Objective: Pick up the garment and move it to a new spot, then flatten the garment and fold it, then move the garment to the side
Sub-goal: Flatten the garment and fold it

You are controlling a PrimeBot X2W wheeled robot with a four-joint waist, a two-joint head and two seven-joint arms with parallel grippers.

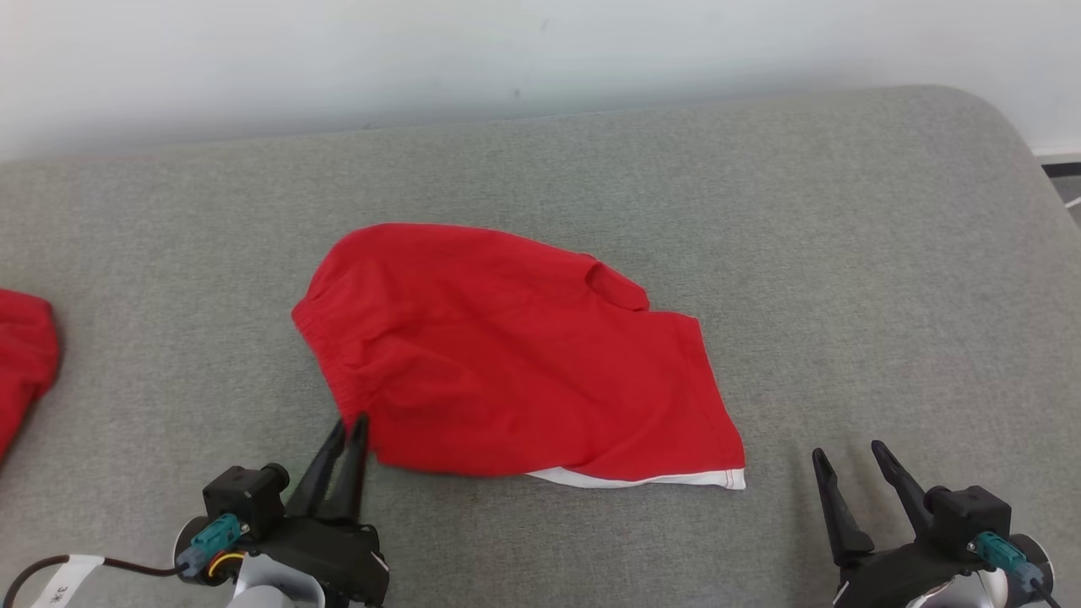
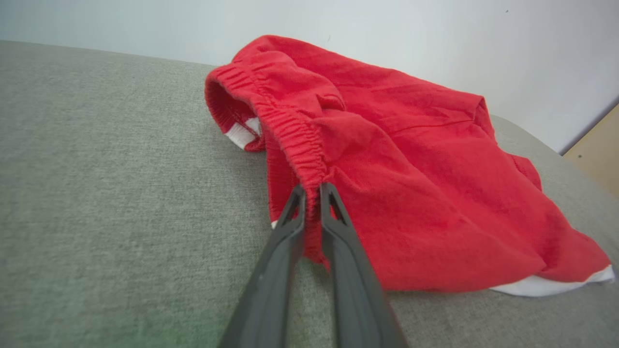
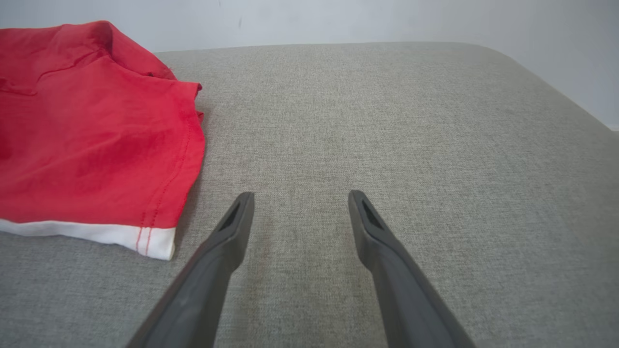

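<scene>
Nearest to the robot, the left gripper point(image 1: 350, 424) has its fingers pressed almost together on the elastic waistband point(image 2: 295, 140) of the garment point(image 1: 507, 355), at the near left corner of it. In the left wrist view a fold of red cloth sits between the two fingers, so I judge that it holds the garment. The right gripper point(image 1: 848, 452) has its fingers wide apart and holds nothing. It is above the bare grey upholstered surface point(image 1: 887, 295), near the white hem point(image 3: 162, 244) but apart from it.

The garment, red shorts, lies in the middle of the surface, mostly spread. The waistband end is bunched and one flap near the far edge is turned over.

I think the step in hand is a grasp for lifting or pulling flat, with only one corner taken. The next move probably calls for the right gripper to go left to the hem corner and close on it, so that both ends can be drawn apart evenly. With one corner only, the cloth would likely drag and wrinkle.

There is much open room to the right and behind the garment. On the left, a second red cloth point(image 1: 21, 363) lies at the side, so less room is free there. Further back the surface ends near the wall point(image 1: 507, 51), and its far right corner is rounded.
</scene>
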